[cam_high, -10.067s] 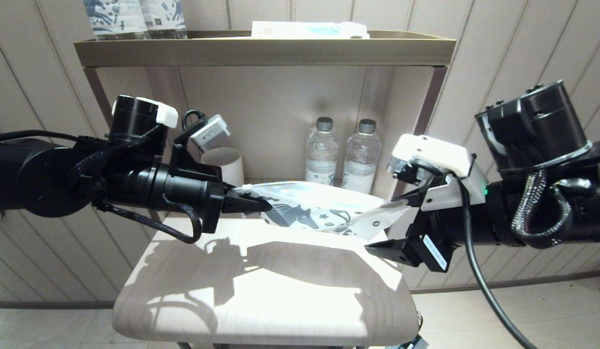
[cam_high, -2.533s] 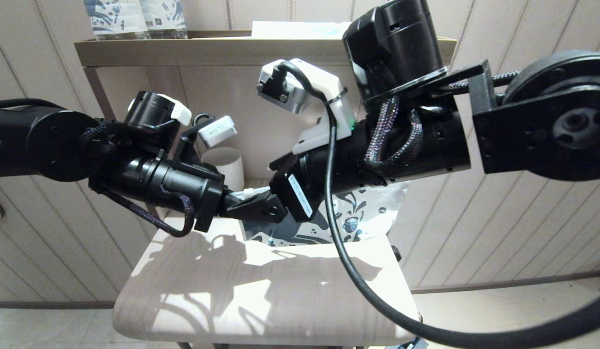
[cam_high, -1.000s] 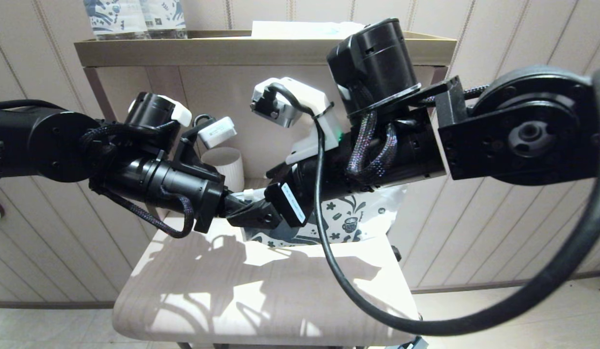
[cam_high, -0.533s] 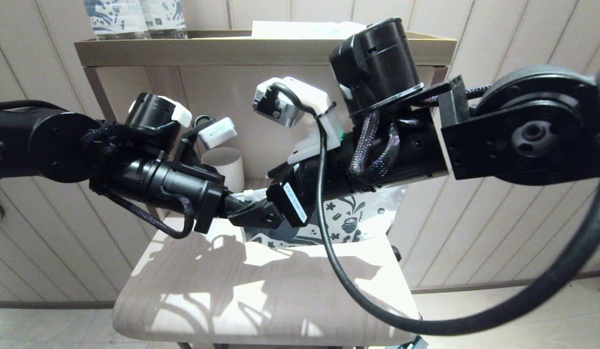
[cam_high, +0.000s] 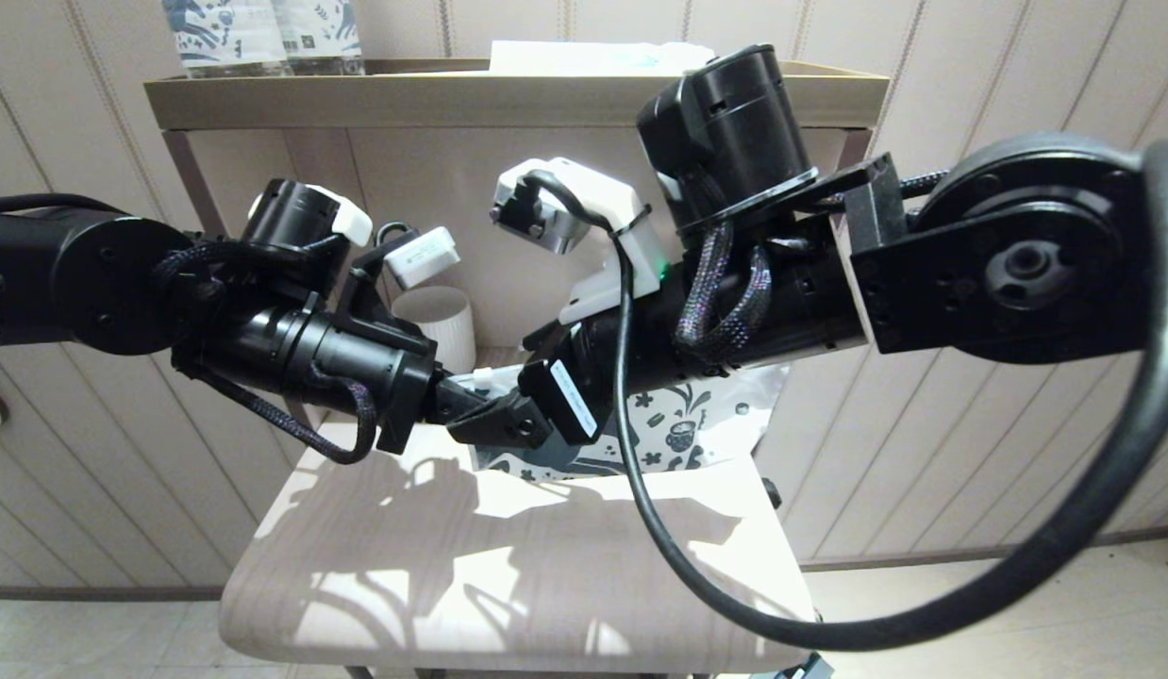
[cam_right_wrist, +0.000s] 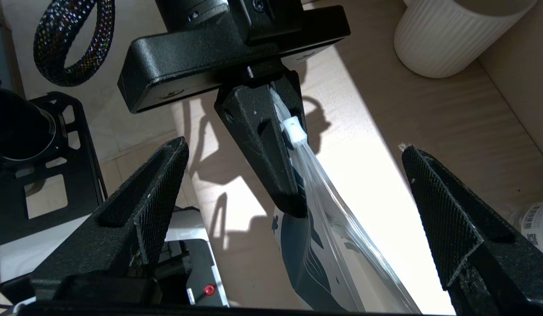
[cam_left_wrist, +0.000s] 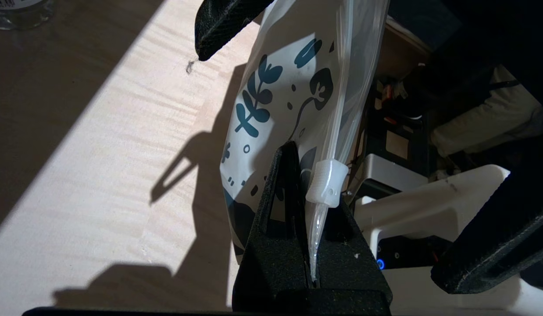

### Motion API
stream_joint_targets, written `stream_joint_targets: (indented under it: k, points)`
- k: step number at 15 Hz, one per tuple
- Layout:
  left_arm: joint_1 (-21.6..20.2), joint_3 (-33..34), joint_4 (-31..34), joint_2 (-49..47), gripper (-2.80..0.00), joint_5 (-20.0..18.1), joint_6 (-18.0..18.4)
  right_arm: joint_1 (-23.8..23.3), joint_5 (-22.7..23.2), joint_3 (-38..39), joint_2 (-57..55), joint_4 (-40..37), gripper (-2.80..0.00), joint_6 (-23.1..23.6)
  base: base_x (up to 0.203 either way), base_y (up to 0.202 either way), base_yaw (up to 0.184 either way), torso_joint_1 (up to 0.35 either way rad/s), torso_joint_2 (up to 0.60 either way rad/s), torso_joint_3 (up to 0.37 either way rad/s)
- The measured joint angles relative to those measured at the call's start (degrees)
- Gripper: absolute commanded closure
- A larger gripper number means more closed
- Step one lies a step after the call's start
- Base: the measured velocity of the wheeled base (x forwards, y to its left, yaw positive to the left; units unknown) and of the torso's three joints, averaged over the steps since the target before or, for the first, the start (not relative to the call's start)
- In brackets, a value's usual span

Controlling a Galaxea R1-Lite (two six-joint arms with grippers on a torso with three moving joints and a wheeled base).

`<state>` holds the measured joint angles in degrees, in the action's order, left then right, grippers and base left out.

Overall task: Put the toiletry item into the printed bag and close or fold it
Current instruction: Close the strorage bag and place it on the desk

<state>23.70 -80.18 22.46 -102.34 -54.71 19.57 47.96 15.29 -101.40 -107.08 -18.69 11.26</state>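
Printed bag point(cam_high: 683, 424) hangs above the pale table point(cam_high: 508, 575), pinched at the end of its clear top strip by my left gripper point(cam_left_wrist: 313, 245), clamped beside the white zip slider point(cam_left_wrist: 326, 182). My right gripper point(cam_right_wrist: 293, 184) stands spread wide, one finger on either side of that strip, touching nothing.

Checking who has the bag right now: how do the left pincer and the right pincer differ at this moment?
The left pincer is shut on the printed bag, clamping its clear top strip beside the white slider; the right pincer stands wide open and holds nothing. The left carries the bag hanging above the wooden top, while the right only straddles its edge, fingers clear on both sides. Both meet at the same end of the bag.
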Motion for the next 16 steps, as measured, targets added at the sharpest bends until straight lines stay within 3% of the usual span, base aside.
stream_joint_targets:
  k: [10, 11, 16]
  points:
    - [0.0, 0.2, 0.0, 0.0, 0.0, 0.0, 0.0, 0.0, -1.9, -0.1, 0.0, -0.2, -2.8, 0.6, 0.0, 0.0, 0.0, 0.0, 0.0, 0.0]
    - [0.0, 0.2, 0.0, 0.0, 0.0, 0.0, 0.0, 0.0, -1.8, -0.4, 0.0, -0.2, 0.0, 0.5, 0.0, 0.0, 0.0, 0.0, 0.0, 0.0]
    - [0.0, 0.2, 0.0, 0.1, 0.0, 0.0, 0.0, 0.0, -1.8, -0.5, -0.1, -0.2, 0.0, 0.8, 0.0, 0.0, 0.0, 0.0, 0.0, 0.0]
